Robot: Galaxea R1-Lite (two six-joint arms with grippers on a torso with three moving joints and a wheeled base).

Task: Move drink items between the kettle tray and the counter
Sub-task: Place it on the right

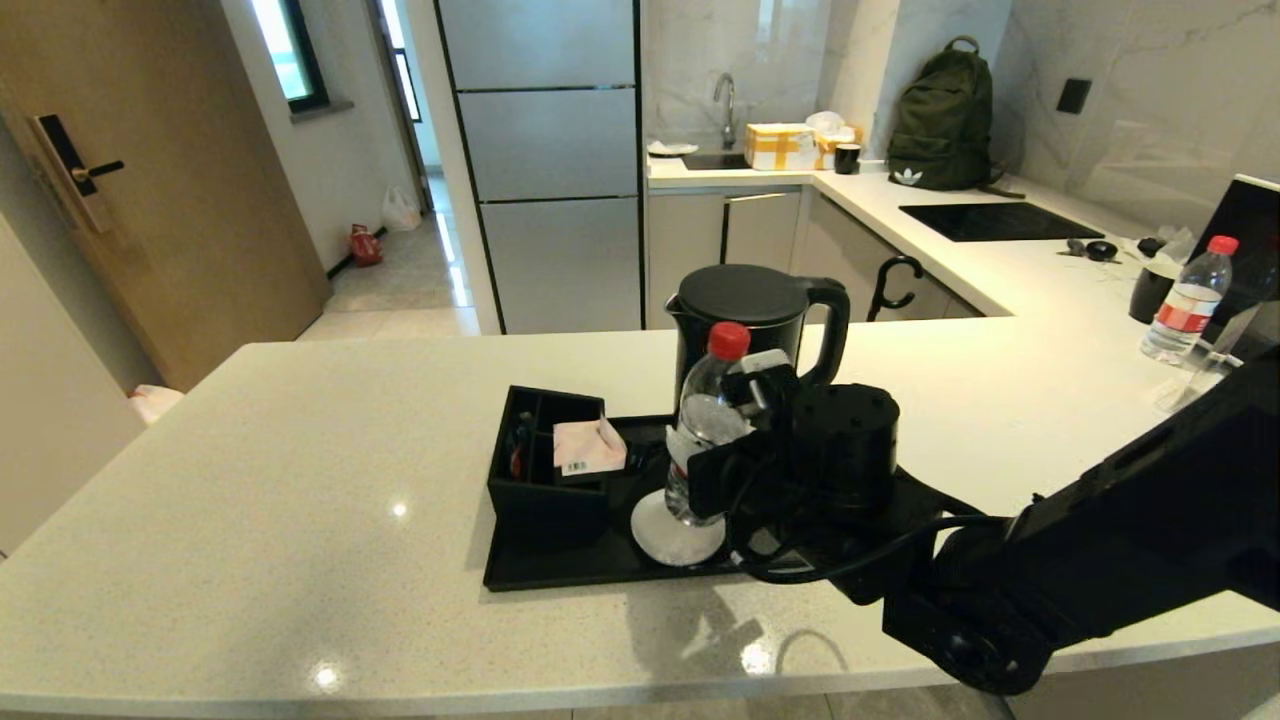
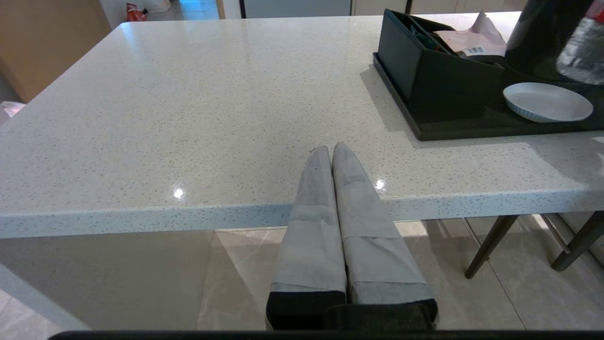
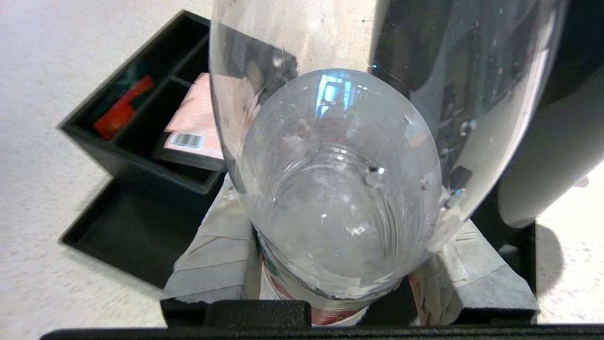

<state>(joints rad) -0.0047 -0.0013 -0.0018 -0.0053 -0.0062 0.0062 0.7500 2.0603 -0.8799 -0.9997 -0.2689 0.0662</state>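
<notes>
The left gripper (image 2: 330,153) waits with its fingers pressed together at the near edge of the off-white speckled stone counter (image 1: 300,500), well apart from the shallow black rectangular kettle tray (image 1: 560,570). The right gripper (image 3: 349,264) clamps the small clear plastic water bottle with its red cap (image 1: 703,430) at the label; the bottle is upright, long axis vertical, over the tray just before the tall black kettle (image 1: 760,310). The pale pink tea sachet (image 1: 588,447) lies in the black compartmented box (image 1: 545,490) beyond it, to the left

Kettle tray (image 1: 560,575) sat on counter (image 1: 300,480). Compartmented box (image 1: 545,490) on tray's left end; tea sachet (image 1: 588,447) in box. Kettle (image 1: 745,310) at far side, water bottle (image 1: 705,420) before it, saucer (image 1: 665,545) nearest.
</notes>
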